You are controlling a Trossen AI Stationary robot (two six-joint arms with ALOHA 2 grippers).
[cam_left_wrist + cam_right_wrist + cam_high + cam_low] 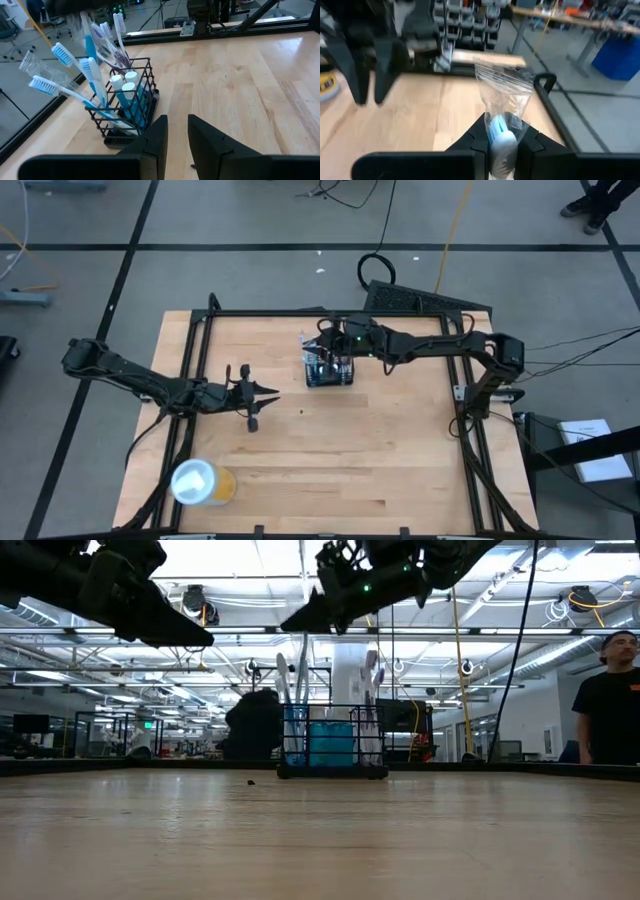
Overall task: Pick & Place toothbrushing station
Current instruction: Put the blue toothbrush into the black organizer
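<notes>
Two grippers hovered: the right gripper (501, 142) pinched a bagged toothbrush (503, 107) above the toothbrushing station (329, 370); the left gripper (262, 399), slightly parted, held nothing

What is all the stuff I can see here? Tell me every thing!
Table: one, light wood with a black frame, under both arms.
Toothbrushing station: one, black wire mesh, toward the table's far edge, near its middle.
Toothbrushes: several, blue and white and clear, standing in the station.
Tubes: at least three, teal with white caps, upright in the station.
Clear bag: one, see-through, with something pale blue inside, pinched in the right gripper.
Yellow cup: one, white lid, standing at the table's near left corner.
Person: one, black shirt, standing beyond the table.
Left gripper: dark, over the table's left half, holding nothing.
Right gripper: dark, above the station, shut on the bag.
</notes>
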